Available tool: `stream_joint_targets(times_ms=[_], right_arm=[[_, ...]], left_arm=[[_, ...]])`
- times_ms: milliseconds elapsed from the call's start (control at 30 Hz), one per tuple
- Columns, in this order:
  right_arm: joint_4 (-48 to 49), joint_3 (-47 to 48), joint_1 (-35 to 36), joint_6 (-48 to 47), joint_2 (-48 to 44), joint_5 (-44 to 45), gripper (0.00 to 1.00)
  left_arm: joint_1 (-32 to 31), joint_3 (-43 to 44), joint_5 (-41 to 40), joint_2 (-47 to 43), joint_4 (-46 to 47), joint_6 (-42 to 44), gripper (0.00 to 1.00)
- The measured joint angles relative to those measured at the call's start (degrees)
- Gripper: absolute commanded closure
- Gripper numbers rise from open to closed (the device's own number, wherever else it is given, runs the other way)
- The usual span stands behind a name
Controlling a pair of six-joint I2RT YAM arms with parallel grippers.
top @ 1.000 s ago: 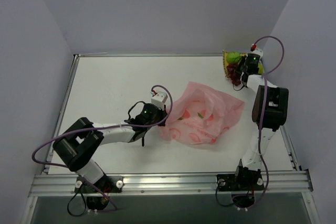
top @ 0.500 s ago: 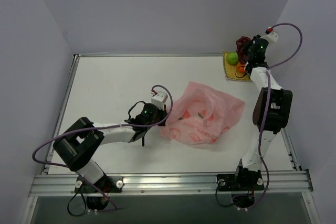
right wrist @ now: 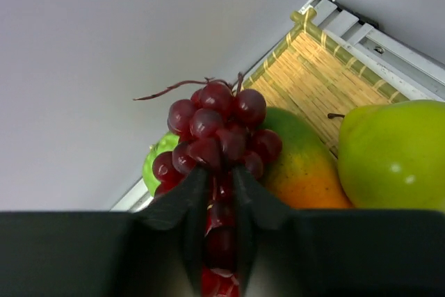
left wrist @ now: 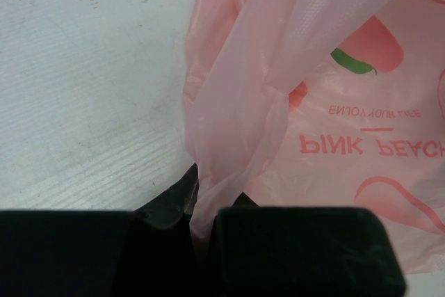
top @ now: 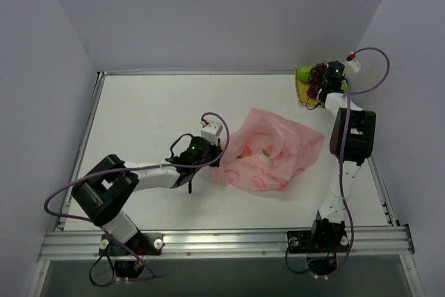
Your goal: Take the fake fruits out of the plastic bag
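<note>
While the left gripper, left of centre in the overhead view, pinches a gathered fold of the plastic bag, the bag lies crumpled at mid-frame on the table. At upper right, the right gripper is clamped on the grape bunch at the woven mat, which carries the mango and a green fruit.

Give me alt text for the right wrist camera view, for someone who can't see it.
The right gripper is shut on a dark purple plastic grape bunch. Behind it, a yellow woven mat holds an orange-green mango and a glossy green fruit.
</note>
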Motion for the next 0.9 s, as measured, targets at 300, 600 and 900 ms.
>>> stream_joint_targets(times_ms=[300,600,900], right_arm=[[1.2,0.0,0.0,0.7,0.0,1.3,0.40],[1.7,-0.1,0.0,0.5,0.0,1.5,0.25],[4.0,-6.7,0.0,0.6,-5.4,1.4,0.17]], left_arm=[[0.0,0.0,0.0,0.1,0.0,0.0,0.98],[0.0,0.0,0.7,0.1,0.0,0.0,0.98],[0.0,0.0,1.1,0.2,0.2,-0.2,0.98]])
